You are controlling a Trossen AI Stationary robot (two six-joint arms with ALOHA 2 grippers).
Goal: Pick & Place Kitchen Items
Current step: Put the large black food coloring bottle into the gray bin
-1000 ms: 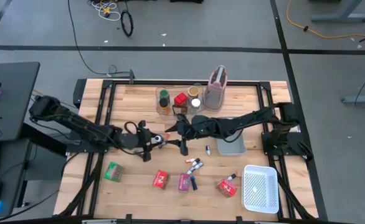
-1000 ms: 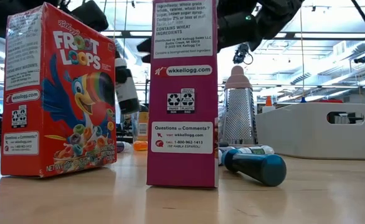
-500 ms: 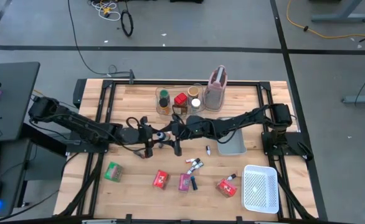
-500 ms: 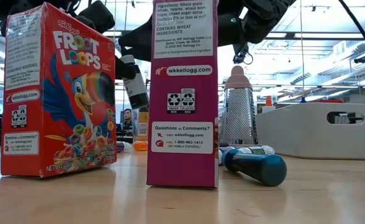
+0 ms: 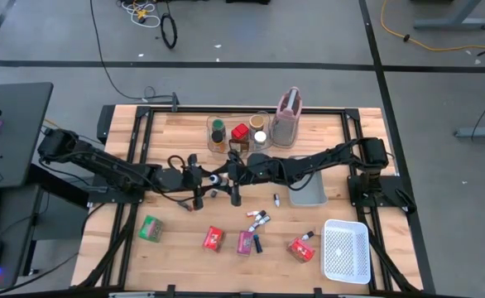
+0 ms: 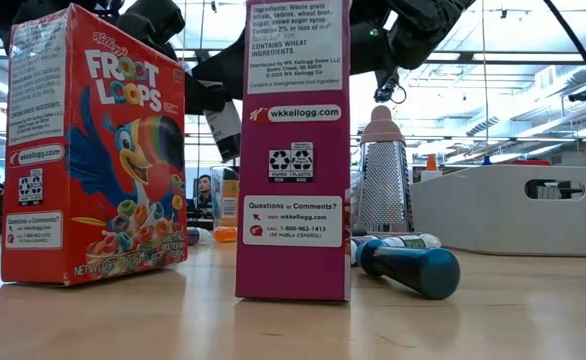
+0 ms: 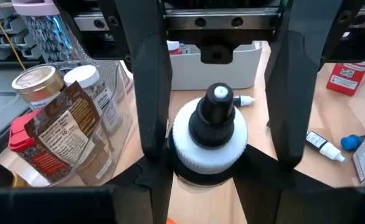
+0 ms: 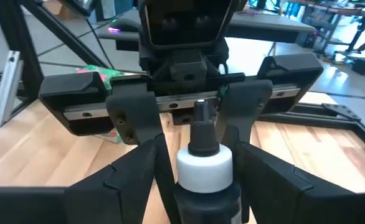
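1. the left hand (image 5: 203, 181) and right hand (image 5: 226, 178) meet nose to nose above the worktop (image 5: 176, 248) centre.
2. only the left hand is clamped on one white-capped bottle (image 5: 214, 180), on its dark body; the right is still open around it, nearer the cap.
3. the clear bin (image 5: 226, 132) of jars sits at 12 o'clock from them.
4. the pink packet (image 5: 245, 242) lies toward 5 o'clock.
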